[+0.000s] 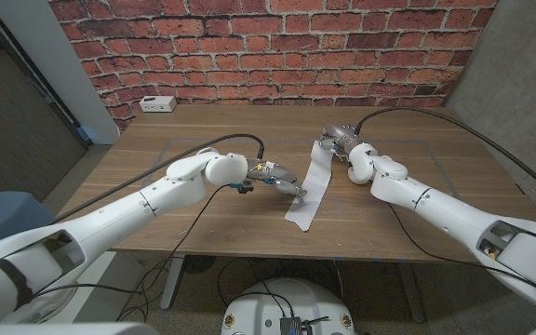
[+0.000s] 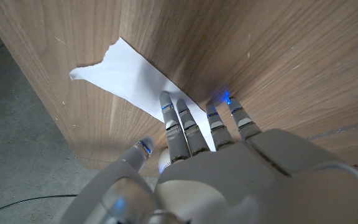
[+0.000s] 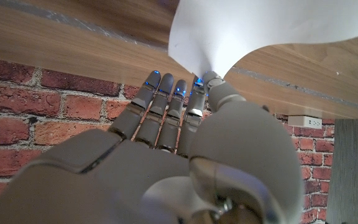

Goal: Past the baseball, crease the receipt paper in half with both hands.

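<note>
The wooden surface [image 1: 156, 200] carries a white paper [image 1: 313, 191] strip lying between the two sets of fingers: left fingers [image 1: 291, 189] touch its near half, right fingers [image 1: 328, 138] pinch its raised far end. A white box [image 1: 158, 104] sits at the far left corner.

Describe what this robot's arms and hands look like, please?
Both arms are glossy white rounded shells with dark joint gaps; a black cable loops along each. The left robot hand and right robot hand are grey metallic, with segmented fingers showing small blue lights near the tips.
</note>
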Tool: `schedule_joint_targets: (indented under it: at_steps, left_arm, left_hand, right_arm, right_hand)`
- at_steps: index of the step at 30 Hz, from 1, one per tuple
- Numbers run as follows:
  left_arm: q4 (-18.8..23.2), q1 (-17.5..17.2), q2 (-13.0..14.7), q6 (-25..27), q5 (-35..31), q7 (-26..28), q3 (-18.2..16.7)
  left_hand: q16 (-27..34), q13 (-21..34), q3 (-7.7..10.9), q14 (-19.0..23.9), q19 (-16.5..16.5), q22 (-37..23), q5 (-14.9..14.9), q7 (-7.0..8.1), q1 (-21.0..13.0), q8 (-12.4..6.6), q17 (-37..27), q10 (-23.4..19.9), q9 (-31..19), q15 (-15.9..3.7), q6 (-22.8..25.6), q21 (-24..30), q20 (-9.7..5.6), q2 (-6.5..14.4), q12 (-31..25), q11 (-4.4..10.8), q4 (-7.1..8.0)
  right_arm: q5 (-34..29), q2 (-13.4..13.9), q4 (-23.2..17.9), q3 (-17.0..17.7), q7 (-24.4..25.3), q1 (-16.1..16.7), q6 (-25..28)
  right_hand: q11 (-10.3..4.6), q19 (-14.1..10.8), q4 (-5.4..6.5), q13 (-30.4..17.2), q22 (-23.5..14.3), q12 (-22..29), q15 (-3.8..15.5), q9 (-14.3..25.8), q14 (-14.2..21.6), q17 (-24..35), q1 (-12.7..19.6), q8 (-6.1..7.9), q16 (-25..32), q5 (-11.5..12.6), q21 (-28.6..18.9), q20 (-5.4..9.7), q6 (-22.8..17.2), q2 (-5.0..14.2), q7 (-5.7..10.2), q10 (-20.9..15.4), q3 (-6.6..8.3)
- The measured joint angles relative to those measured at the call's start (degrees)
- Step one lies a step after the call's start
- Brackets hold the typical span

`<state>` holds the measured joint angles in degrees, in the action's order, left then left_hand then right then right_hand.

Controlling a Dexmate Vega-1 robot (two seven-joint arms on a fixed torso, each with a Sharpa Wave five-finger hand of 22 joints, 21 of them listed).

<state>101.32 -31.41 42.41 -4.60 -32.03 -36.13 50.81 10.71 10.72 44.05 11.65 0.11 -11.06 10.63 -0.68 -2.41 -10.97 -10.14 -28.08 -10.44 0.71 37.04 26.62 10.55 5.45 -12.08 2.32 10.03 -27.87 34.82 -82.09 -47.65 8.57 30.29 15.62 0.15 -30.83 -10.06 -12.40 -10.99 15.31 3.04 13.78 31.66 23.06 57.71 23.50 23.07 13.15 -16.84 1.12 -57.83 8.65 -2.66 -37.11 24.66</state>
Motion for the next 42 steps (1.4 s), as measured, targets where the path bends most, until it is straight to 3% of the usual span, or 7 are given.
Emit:
schedule_joint_targets:
  at_steps: [10, 18, 23, 24, 32, 33, 42]
  left_arm:
    - [-0.37, 0.47, -0.25, -0.08, 0.00, 0.00, 0.43]
    - [-0.85, 0.82, -0.41, -0.69, 0.00, 0.00, 0.53]
    - [-0.89, 0.85, -0.44, -0.89, 0.00, -0.01, 0.54]
    - [-0.95, 1.07, -0.53, -1.01, 0.00, -0.01, 0.80]
    - [-1.61, 1.36, -0.67, -1.36, 0.01, -0.01, 0.83]
    - [-1.68, 1.39, -0.68, -1.63, 0.00, -0.01, 0.83]
    - [-2.05, 1.64, -0.86, -1.63, 0.00, -0.01, 0.99]
  left_hand:
    - [0.00, 0.00, 0.23, -0.20, 0.00, 0.00, 0.00, 0.08, -0.01, 0.02, 0.00, 0.08, -0.25, -0.20, -0.08, 0.00, 0.00, 0.00, 0.13, -0.06, -0.24]
    - [0.00, 0.00, 0.24, -0.20, 0.00, -0.01, 0.00, 0.08, -0.01, 0.00, 0.00, 0.16, -0.24, -0.20, -0.08, 0.00, 0.00, -0.01, 0.20, -0.14, -0.24]
    - [0.00, 0.00, 0.23, -0.20, 0.00, -0.01, 0.00, 0.08, -0.01, 0.00, 0.00, 0.16, -0.01, -0.20, -0.08, 0.00, 0.00, -0.01, 0.36, -0.14, -0.24]
    - [0.00, 0.00, 0.24, -0.20, 0.00, -0.01, 0.00, 0.08, -0.01, -0.01, 0.00, 0.16, 0.00, -0.20, -0.09, 0.00, 0.00, 0.00, 0.37, -0.14, -0.24]
    - [0.00, 0.00, 0.23, -0.20, -0.01, -0.01, 0.00, 0.10, -0.01, -0.01, 0.00, 0.17, -0.14, -0.20, -0.10, 0.00, 0.00, -0.01, 0.19, -0.13, -0.24]
    - [0.00, 0.00, 0.23, -0.20, -0.01, -0.01, 0.00, 0.10, -0.01, -0.01, 0.00, 0.17, -0.15, -0.20, -0.10, 0.00, 0.00, -0.01, 0.18, -0.14, -0.24]
    - [0.00, 0.00, 0.23, -0.20, -0.01, -0.01, 0.00, 0.29, 0.29, -0.06, 0.00, 0.17, -0.18, -0.20, -0.29, 0.00, 0.00, -0.31, 0.17, -0.12, -0.24]
  right_arm:
    - [4.23, 3.34, -5.50, 3.53, 1.08, 3.29, -3.46]
    - [5.94, 6.54, -11.17, 6.17, 0.04, 6.21, -3.88]
    - [5.94, 8.68, -14.96, 7.85, 0.04, 7.94, -3.88]
    - [8.02, 9.12, -15.71, 8.20, -2.78, 8.31, -3.43]
    - [11.92, 10.58, -18.20, 9.45, -7.48, 9.46, -2.83]
    - [12.39, 12.08, -20.53, 10.63, -7.99, 10.56, -2.81]
    - [17.73, 12.08, -20.53, 10.63, -11.84, 10.56, -3.43]
  right_hand:
    - [0.67, -0.14, 0.24, -0.27, 0.08, 0.61, 0.23, 0.50, 3.24, 0.21, 0.23, 1.09, 0.67, -0.09, -0.16, -0.79, -0.29, -0.20, -0.32, -2.51, 0.55]
    - [0.98, -0.28, 0.24, -0.53, 0.03, 0.62, 0.25, 0.77, 3.67, 0.99, 0.61, 1.54, 1.11, -0.30, -0.40, -0.93, -0.27, -0.26, -0.34, -3.22, 0.55]
    - [0.98, -1.36, 0.51, -0.56, -0.09, 0.61, 0.39, 0.98, 5.81, 1.86, 0.80, 1.75, 2.46, -0.69, -1.06, -1.97, 0.03, -0.08, -0.63, -3.23, 0.28]
    - [0.98, -1.53, 0.57, -0.76, -0.09, 0.62, 0.55, 1.01, 6.22, 2.14, 0.84, 1.76, 2.81, -0.69, -1.06, -1.94, 0.03, -0.04, -0.63, -3.23, 0.22]
    - [1.43, -4.27, 1.12, -1.02, -0.35, 0.61, 1.30, 1.50, 11.33, 4.92, 1.20, 2.91, 6.78, -1.53, -2.67, -2.14, 1.53, 0.32, -0.65, -3.60, -0.34]
    - [1.63, -4.74, 1.23, -1.06, -0.36, 0.61, 1.44, 1.84, 11.95, 5.26, 1.22, 2.94, 7.25, -1.56, -2.88, -2.08, 1.91, 0.34, -0.62, -3.40, -0.44]
    - [2.43, -7.50, 2.30, -1.06, -0.62, -0.35, 2.38, 2.10, 15.08, 6.47, 1.15, 3.31, 8.94, -2.26, -4.61, -3.00, 3.94, 0.58, -1.23, -2.59, -0.59]
